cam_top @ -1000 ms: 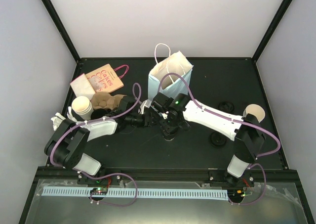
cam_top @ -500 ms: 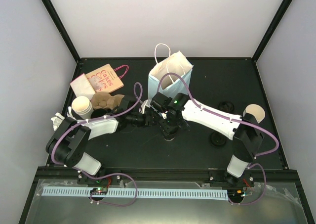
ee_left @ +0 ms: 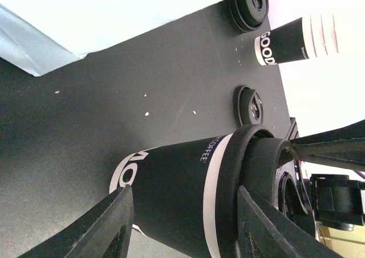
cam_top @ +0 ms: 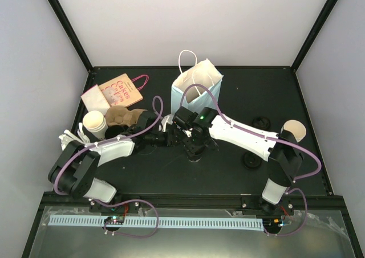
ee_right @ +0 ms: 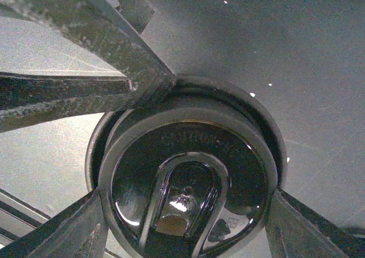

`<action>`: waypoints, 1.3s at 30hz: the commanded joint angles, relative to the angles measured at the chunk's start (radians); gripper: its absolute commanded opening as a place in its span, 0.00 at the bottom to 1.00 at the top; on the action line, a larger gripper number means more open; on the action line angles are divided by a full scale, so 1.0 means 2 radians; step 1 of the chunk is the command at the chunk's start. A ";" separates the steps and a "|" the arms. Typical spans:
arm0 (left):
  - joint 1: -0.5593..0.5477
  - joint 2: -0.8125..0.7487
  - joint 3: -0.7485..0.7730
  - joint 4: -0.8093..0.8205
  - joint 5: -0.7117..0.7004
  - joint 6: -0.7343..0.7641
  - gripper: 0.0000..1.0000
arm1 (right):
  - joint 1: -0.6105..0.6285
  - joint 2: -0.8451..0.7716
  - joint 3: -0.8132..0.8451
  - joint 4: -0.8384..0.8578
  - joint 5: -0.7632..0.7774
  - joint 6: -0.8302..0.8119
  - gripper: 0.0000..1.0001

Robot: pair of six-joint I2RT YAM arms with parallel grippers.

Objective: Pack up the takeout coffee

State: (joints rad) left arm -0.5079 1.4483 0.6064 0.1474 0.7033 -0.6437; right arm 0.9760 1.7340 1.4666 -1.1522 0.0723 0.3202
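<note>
**Both pincers at one cup at mid-tabletop**

From the overhead camera I see the two arms meeting in the middle of the black tabletop (cam_top: 222,175), just in front of the pale blue paper bag with white handles (cam_top: 197,87), which stands upright and open.

My left pincer (ee_left: 185,198) is open beside the black paper coffee cup with a white band (ee_left: 171,167). One finger is near its base, the other near its top. The cup stands on the tabletop, outside the bag and near it.

My right pincer (ee_right: 188,195) comes down from above. Its two fingers sit against opposite edges of the black plastic lid with a sip hole (ee_right: 185,172), gripping it. The lid rests on the cup's mouth. I cannot tell whether it is seated all the way round, as the rim is partly hidden.

Elsewhere on the right, the left wrist camera shows a second black-and-white cup lettered "GOOD" (ee_left: 288,41), standing open. Two loose black lids (ee_left: 249,7) (ee_left: 249,104) lie flat near it, apart from each other.

On the left side of the overhead view there is a brown cardboard cup carrier (cam_top: 121,117). A pale open cup (cam_top: 94,123) stands just beside it. Behind them lies a flat paper bag with pink "Cakes" lettering (cam_top: 117,90).
</note>
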 commanded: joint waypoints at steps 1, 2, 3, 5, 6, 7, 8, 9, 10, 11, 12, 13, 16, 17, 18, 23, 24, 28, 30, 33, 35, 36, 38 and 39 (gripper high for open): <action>0.000 -0.017 -0.019 -0.047 -0.013 0.017 0.52 | 0.006 0.034 -0.044 0.017 -0.021 0.016 0.61; 0.000 -0.022 -0.019 -0.044 -0.001 0.016 0.54 | 0.006 0.032 -0.051 0.024 -0.025 0.017 0.61; 0.000 -0.024 -0.019 -0.039 0.012 0.014 0.55 | 0.006 0.030 -0.058 0.032 -0.030 0.018 0.61; 0.000 -0.029 -0.022 -0.029 0.035 0.006 0.56 | 0.006 0.027 -0.068 0.046 -0.037 0.020 0.61; 0.000 -0.033 -0.025 -0.022 0.043 -0.001 0.56 | 0.006 0.028 -0.069 0.049 -0.038 0.021 0.61; 0.000 -0.039 -0.028 -0.017 0.048 -0.006 0.56 | 0.006 0.029 -0.070 0.050 -0.037 0.022 0.61; 0.000 -0.045 -0.032 -0.015 0.051 -0.008 0.56 | 0.006 0.030 -0.069 0.050 -0.035 0.022 0.61; 0.001 -0.051 -0.034 -0.015 0.052 -0.010 0.56 | 0.006 0.029 -0.069 0.050 -0.033 0.023 0.61; 0.000 -0.059 -0.037 -0.016 0.052 -0.011 0.56 | 0.006 0.029 -0.068 0.049 -0.031 0.023 0.61; 0.000 -0.062 -0.040 -0.017 0.053 -0.013 0.56 | 0.006 0.028 -0.067 0.050 -0.031 0.023 0.61; 0.000 -0.066 -0.044 -0.018 0.055 -0.015 0.55 | 0.006 0.028 -0.067 0.050 -0.032 0.023 0.61; 0.001 -0.067 -0.047 -0.017 0.057 -0.017 0.55 | 0.006 0.028 -0.066 0.050 -0.033 0.023 0.60; -0.003 -0.061 -0.054 -0.011 0.068 -0.024 0.55 | 0.006 0.029 -0.066 0.050 -0.031 0.021 0.60; -0.005 -0.059 -0.056 -0.005 0.071 -0.026 0.54 | 0.006 0.029 -0.066 0.050 -0.031 0.021 0.60; -0.007 -0.057 -0.058 0.001 0.071 -0.030 0.54 | 0.006 0.029 -0.067 0.050 -0.031 0.020 0.60; -0.013 -0.041 -0.059 0.032 0.070 -0.043 0.54 | 0.006 0.027 -0.066 0.049 -0.031 0.019 0.60; -0.013 -0.040 -0.059 0.040 0.069 -0.045 0.54 | 0.006 0.027 -0.067 0.049 -0.032 0.019 0.60; -0.014 -0.039 -0.058 0.054 0.057 -0.054 0.54 | 0.006 0.028 -0.069 0.050 -0.033 0.020 0.60; -0.015 -0.034 -0.058 0.046 0.045 -0.055 0.54 | 0.006 0.027 -0.070 0.051 -0.034 0.021 0.60; -0.015 -0.014 -0.056 0.019 0.028 -0.053 0.53 | 0.006 0.026 -0.071 0.050 -0.033 0.021 0.60; -0.015 -0.005 -0.057 0.002 0.013 -0.050 0.51 | 0.006 0.026 -0.071 0.050 -0.030 0.021 0.60; -0.016 -0.005 -0.060 -0.004 0.004 -0.048 0.51 | 0.006 0.026 -0.071 0.050 -0.028 0.022 0.60; -0.017 -0.008 -0.068 -0.011 -0.019 -0.042 0.50 | 0.006 0.026 -0.071 0.049 -0.026 0.022 0.60; -0.018 -0.008 -0.070 -0.019 -0.030 -0.035 0.50 | 0.006 0.026 -0.071 0.050 -0.025 0.022 0.60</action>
State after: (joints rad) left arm -0.5262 1.3869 0.4892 0.2024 0.8345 -0.7410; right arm 0.9806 1.6932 1.3991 -1.0760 0.0772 0.3466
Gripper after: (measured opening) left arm 0.506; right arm 0.709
